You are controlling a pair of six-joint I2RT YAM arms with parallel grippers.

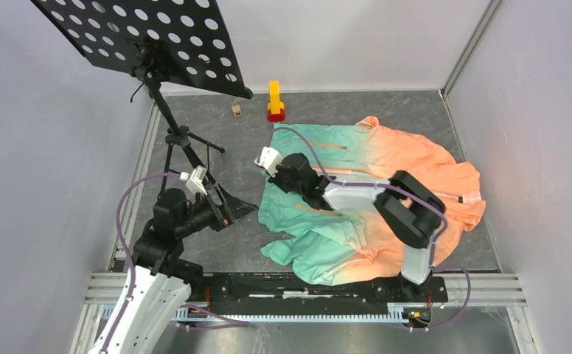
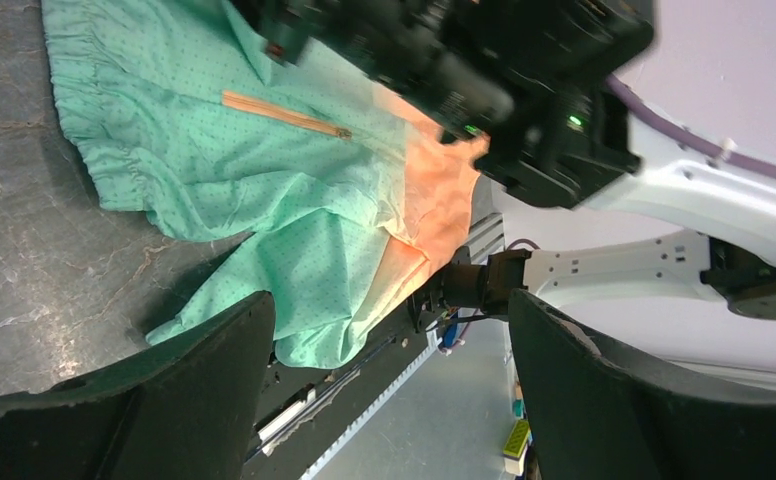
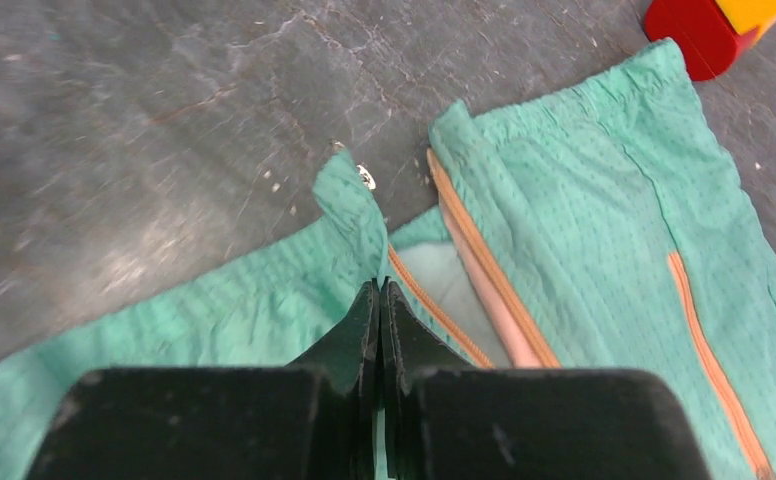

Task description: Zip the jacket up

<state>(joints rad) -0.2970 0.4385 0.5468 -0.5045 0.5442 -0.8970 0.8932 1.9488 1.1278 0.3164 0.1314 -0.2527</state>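
**Top external view: jacket (image 1: 416, 158) lies flat, right pincer (image 3: 379, 295) pressed together at its hem**

Seen from above, the jacket lies crumpled on the dark table (image 1: 217, 125), right of centre; its mint-green end points left and its peach end right. The right arm reaches across the fabric toward the green hem. The left arm stands beside the jacket's left edge.

From the right wrist, the two fingers (image 3: 349, 345) are pressed together with barely a slit between them; their tips sit at the green hem, right at the lower end of the orange zipper (image 3: 484, 265); whether any cloth is caught between them cannot be told. The zipper's two sides lie apart, with pale lining showing between; a small metal stud (image 3: 365, 177) sits on the hem corner just beyond the tips; an orange pocket strip (image 3: 709, 360) runs along the panel to the right.

From the left wrist, the left pincer (image 2: 389, 340) has its fingers spread wide and holds nothing; it hangs above the table near the jacket's green edge.

At the table's far side stand a yellow-and-red block (image 1: 276, 102) and a small wooden cube (image 1: 236, 110); a perforated music stand (image 1: 143, 37) rises at the left.
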